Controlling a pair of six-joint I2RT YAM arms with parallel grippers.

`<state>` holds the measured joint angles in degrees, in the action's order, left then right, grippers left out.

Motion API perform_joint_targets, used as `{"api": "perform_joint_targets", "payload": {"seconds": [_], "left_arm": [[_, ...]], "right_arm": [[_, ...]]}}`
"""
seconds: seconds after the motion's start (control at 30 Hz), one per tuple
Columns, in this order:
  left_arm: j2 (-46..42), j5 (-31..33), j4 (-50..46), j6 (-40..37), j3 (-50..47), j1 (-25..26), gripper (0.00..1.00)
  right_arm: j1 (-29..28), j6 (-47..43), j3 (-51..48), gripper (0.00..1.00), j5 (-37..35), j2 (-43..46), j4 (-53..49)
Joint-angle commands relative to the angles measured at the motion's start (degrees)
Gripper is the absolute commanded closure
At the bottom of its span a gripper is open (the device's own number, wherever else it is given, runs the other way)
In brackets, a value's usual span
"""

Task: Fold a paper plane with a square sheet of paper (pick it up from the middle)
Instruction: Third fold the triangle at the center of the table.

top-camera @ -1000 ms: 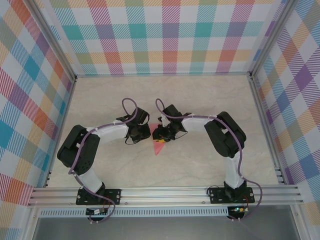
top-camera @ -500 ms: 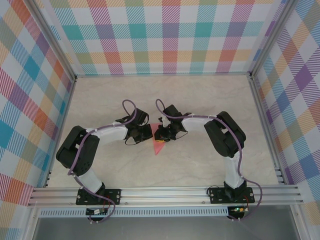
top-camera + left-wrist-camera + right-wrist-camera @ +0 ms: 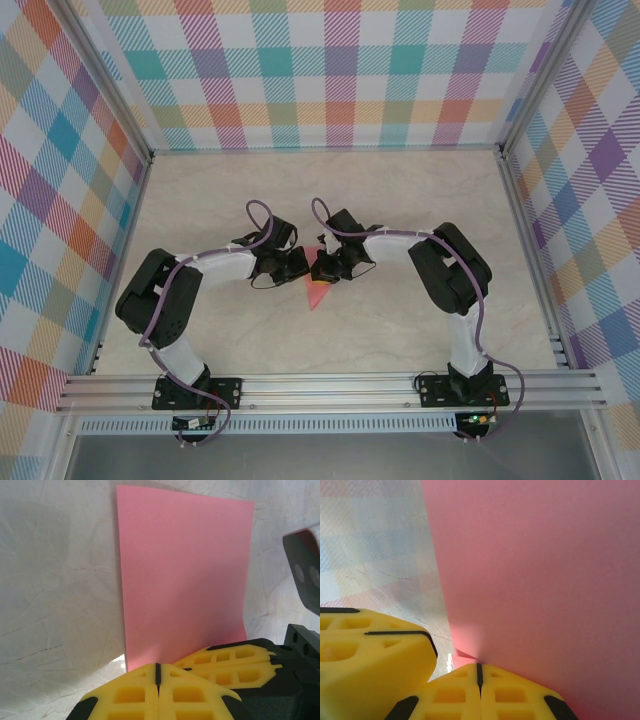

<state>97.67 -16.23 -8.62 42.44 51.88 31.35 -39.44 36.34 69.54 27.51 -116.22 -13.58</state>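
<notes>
Only the right fingers, not the left fingers (image 3: 145,677), are pinched tight on the pink paper (image 3: 182,575), seemingly mid-fold, so next comes a careful, straight crease.

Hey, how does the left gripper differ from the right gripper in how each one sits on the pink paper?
The left gripper meets the pink paper at its edge, near a corner; the right gripper has a small crease of paper rising into its tips. Seen from above, the left gripper sits beside the paper, the right gripper over its middle. Both have yellow fingers, shut.
</notes>
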Motion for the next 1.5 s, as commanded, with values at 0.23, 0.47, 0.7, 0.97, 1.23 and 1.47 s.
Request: {"api": "perform_joint_targets", "payload": {"seconds": [0.23, 0.47, 0.7, 0.97, 1.23, 1.47], "left_arm": [[1.03, -2.65, -1.85, -0.16, -1.77, 0.20, 1.00], [0.90, -3.35, -1.45, 0.33, -2.89, 0.46, 1.00], [-1.35, -2.68, -0.74, 0.80, -3.71, 0.46, 1.00], [-1.97, -3.63, 1.49, 1.59, -4.53, 0.46, 1.00], [-3.07, -2.64, 2.98, 2.21, -5.03, 0.34, 1.00], [-3.83, -3.37, 4.45, 2.52, -5.37, 0.11, 1.00]], "right_arm": [[-0.46, -0.85, 0.16, 0.97, -2.20, -2.58, -2.24], [-0.46, -0.77, 0.01, 0.98, -2.26, -2.74, -2.15], [-0.46, -0.69, -0.06, 0.99, -2.19, -2.69, -2.20], [-0.45, -0.43, -0.18, 1.00, -2.24, -2.87, -2.15], [-0.46, -0.32, -0.37, 1.00, -2.02, -3.00, -2.07], [-0.45, -0.25, -0.37, 1.00, -2.02, -3.12, -2.11]]}}
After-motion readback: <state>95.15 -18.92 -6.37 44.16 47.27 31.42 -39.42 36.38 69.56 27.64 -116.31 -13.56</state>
